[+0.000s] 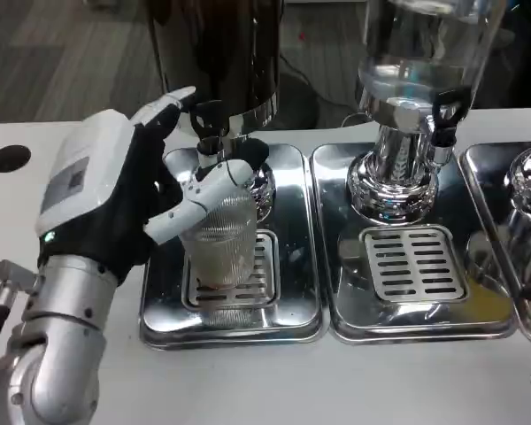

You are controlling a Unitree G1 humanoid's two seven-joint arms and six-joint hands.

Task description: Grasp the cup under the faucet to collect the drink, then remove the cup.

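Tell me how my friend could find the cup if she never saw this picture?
Look at the white table with shiny metal drip trays, and find the tray on the left below the dark dispenser. On its slotted grate stands the clear ribbed cup, right under the black faucet. It is the only cup, and the left hand is at the faucet above it.

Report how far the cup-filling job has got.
Done: the left hand is at the lever above the ribbed clear cup, which stands on the drip tray grate under the dark dispenser's faucet. In hand: collecting; whether drink is flowing or how full the cup is cannot be told. Left: lifting the cup away.
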